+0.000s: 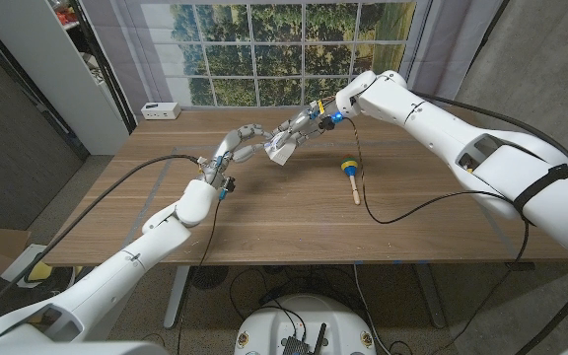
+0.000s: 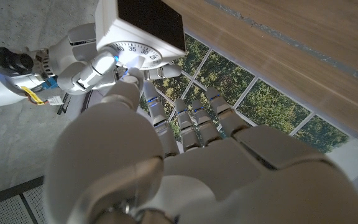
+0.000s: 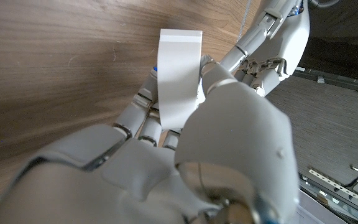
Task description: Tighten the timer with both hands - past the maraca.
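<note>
Right hand clamps white timer (image 1: 281, 150) above table (image 1: 264, 217), left hand (image 1: 248, 141) reaches to it; dial partly hidden. Maraca (image 1: 349, 176) lies apart.

The timer (image 2: 143, 34) is seen just beyond the left hand (image 2: 185, 155), its dial touched by the right hand's fingers (image 2: 98, 70).

One white timer (image 1: 280, 149) is up off the tabletop (image 1: 294, 222), with two hands on it: the left hand (image 1: 247, 141) at its nine o'clock side and the right hand (image 1: 299, 126) at its one o'clock side. One maraca (image 1: 349, 177) lies on the tabletop at about four o'clock from the timer. One small white box (image 1: 160, 110) sits at the tabletop's far ten o'clock corner.
</note>
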{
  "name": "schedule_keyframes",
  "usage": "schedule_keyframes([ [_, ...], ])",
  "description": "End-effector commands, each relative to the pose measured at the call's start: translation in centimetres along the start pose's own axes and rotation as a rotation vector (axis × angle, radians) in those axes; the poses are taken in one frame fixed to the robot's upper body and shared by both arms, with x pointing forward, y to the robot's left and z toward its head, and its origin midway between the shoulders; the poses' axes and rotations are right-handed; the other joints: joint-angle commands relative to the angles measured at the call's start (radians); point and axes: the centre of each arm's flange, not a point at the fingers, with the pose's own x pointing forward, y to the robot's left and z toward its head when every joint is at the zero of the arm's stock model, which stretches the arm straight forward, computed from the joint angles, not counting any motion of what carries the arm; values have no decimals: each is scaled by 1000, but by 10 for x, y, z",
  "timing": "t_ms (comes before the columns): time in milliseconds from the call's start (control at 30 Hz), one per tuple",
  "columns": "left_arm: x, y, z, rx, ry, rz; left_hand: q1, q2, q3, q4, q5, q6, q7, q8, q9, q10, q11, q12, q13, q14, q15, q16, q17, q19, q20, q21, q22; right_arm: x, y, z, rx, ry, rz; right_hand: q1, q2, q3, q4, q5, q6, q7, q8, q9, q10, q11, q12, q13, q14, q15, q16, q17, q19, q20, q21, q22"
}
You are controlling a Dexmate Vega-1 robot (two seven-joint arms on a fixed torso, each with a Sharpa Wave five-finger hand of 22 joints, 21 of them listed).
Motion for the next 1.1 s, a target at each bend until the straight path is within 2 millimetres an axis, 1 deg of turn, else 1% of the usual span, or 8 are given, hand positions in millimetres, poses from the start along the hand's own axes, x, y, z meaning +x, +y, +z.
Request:
schedule_keyframes([
  [33,2,0,0,6,22,-3,9,4,-4,4,8,12,-4,8,8,-2,4,3,3,-1,-14,2,4,-2,-1,2,3,0,7,-2,19,-8,14,-11,4,4,4,8,3,5,-2,-1,46,51,3,5,19,-188,-5,3,-1,-110,-2,-1],
  [333,4,-6,0,-23,16,-32,4,4,-13,12,10,26,-3,14,14,-2,5,4,7,-1,-16,4,5,-2,-2,4,4,3,10,-1,25,-19,28,-17,5,5,4,9,5,9,-6,-1,47,52,3,7,18,-187,-9,6,-2,-109,-2,-2],
  [533,4,-3,-1,-30,18,-46,-4,-10,-28,16,11,33,0,16,18,-5,6,3,9,-4,-17,3,6,-4,-2,4,4,4,9,0,26,-25,28,-23,5,6,5,10,5,14,-9,-2,45,49,2,8,14,-185,-14,8,-4,-107,-2,-2],
  [700,4,-3,-3,-27,25,-54,-8,-22,-40,18,15,34,4,16,21,-8,8,2,10,-9,-17,2,6,-6,0,3,4,6,9,0,33,-26,33,-26,7,6,5,11,5,17,-12,-2,46,51,2,10,15,-187,-15,10,-6,-107,-2,-2],
  [967,7,-3,-4,-33,20,-66,-1,-23,-45,17,21,42,6,19,26,-13,8,1,13,-12,-15,2,7,-11,2,3,4,6,8,1,37,-26,31,-35,8,7,6,13,5,23,-16,-3,45,58,0,12,12,-185,-20,13,-7,-104,-2,-3],
  [1033,7,-3,-4,-31,23,-65,6,-16,-42,17,25,47,5,21,28,-13,10,1,13,-13,-14,3,7,-12,3,3,4,5,8,1,36,-25,30,-37,9,8,6,13,6,24,-17,-3,44,55,-1,12,12,-185,-21,14,-8,-104,-2,-3],
  [1067,7,-3,-4,-27,26,-66,23,3,-33,15,29,49,5,21,30,-13,11,1,15,-14,-13,4,8,-13,5,3,4,5,8,1,37,-25,31,-36,9,8,6,13,6,25,-17,-3,45,54,-1,12,11,-186,-21,14,-8,-104,-2,-3],
  [1100,7,-3,-4,-24,27,-66,34,13,-28,12,31,51,6,21,31,-14,10,1,15,-15,-12,4,8,-13,7,4,5,5,8,0,37,-25,31,-38,9,8,6,14,6,25,-18,-3,45,56,-1,13,11,-185,-22,15,-8,-104,-2,-3],
])
